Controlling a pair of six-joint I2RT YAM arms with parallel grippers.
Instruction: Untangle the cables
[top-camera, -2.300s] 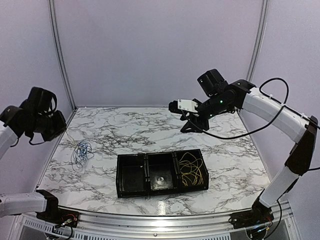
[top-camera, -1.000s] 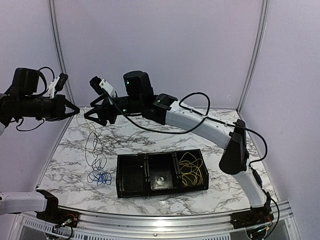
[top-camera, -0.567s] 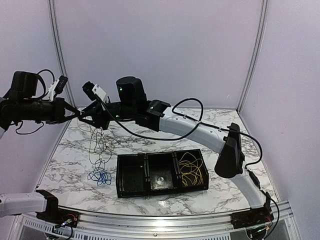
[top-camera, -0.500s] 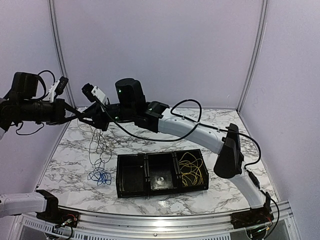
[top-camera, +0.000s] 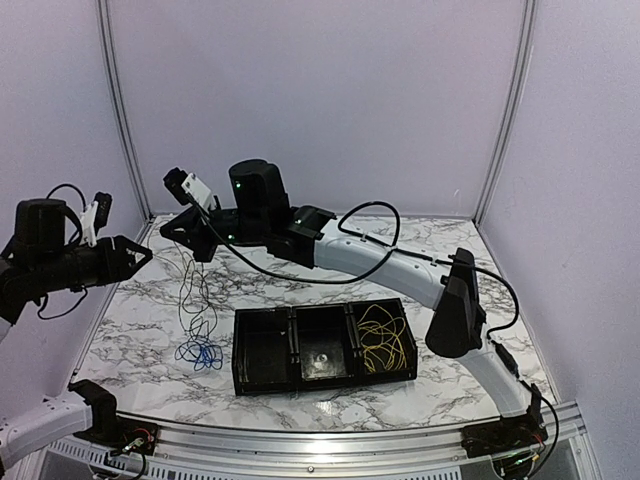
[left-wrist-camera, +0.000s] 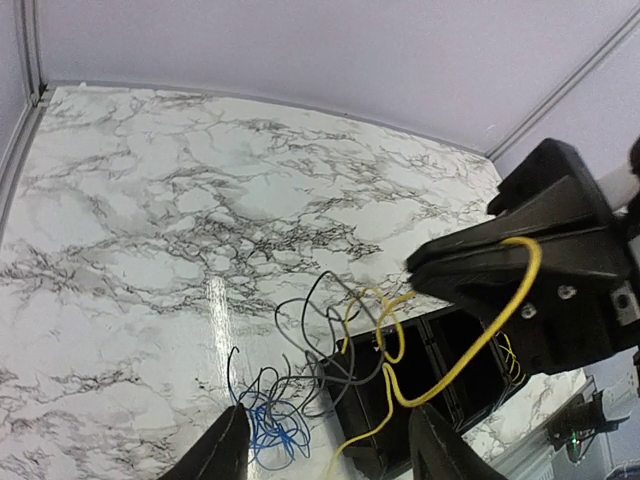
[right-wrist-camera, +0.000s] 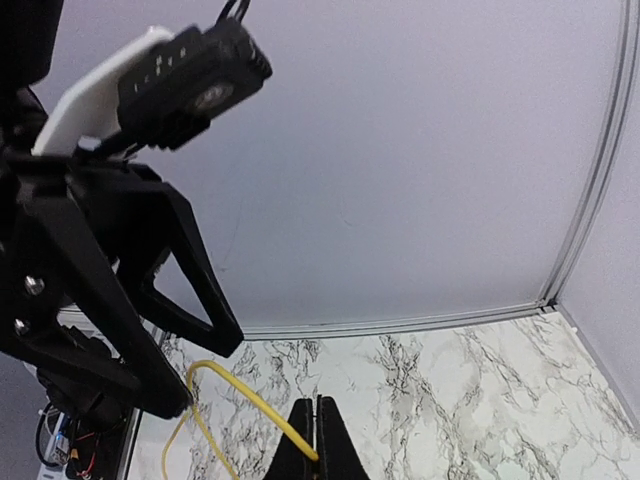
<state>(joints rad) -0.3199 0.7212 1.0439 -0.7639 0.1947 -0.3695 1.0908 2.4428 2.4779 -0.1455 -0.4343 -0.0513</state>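
We find the right claw (right-wrist-camera: 316, 418) fully closed, its two fingers pressed together on a yellow cable (right-wrist-camera: 243, 392) that is pinched between them and arcs away to either side. This claw is held high above the left part of the tabletop (top-camera: 480, 330), and the tangle hangs from it: the yellow cable loops downward, with dark grey strands (left-wrist-camera: 352, 368) caught in those loops. The lower end of the tangle runs into a blue cable (top-camera: 200, 353), which lies bunched on the tabletop just left of a black three-compartment tray (top-camera: 262, 345). A separate coil of yellow cables (top-camera: 383, 338) lies in the tray's right-hand compartment. The left claw (top-camera: 140, 255) stands open with its fingers apart and grips nothing. It points toward the right claw at about the same height, near it but apart from it, and we see no strand touching its fingers.
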